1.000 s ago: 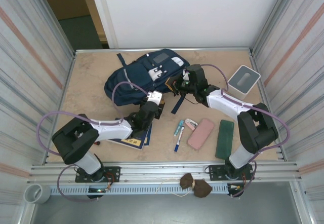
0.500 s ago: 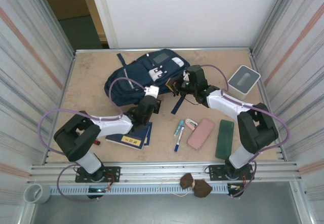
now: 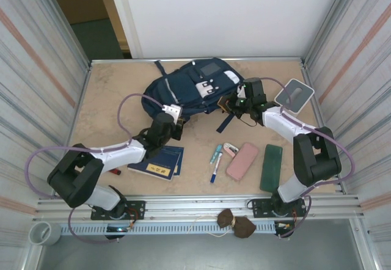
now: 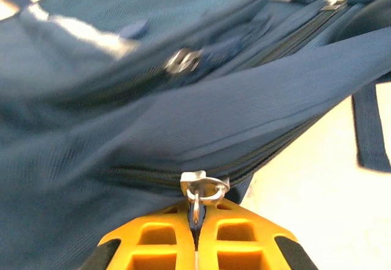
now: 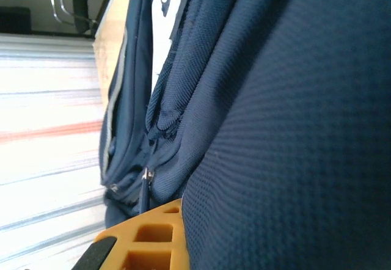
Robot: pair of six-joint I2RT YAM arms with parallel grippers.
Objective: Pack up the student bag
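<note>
On the counter (image 3: 104,99), far middle: bag (image 3: 183,90), navy, lying flat. Nearer, left of centre: notebook (image 3: 157,162). By the right wall, tilted: grey box (image 3: 293,95). Near right, side by side: green case (image 3: 271,167) and pink case (image 3: 242,160). At the bag's right edge: right tool (image 3: 227,104), closed on bag fabric. At the bag's near edge: left tool (image 4: 197,221), closed narrow. Just left of the pink case: pens (image 3: 215,160). Pinched in the left tool: metal zip pull (image 4: 197,200).
</note>
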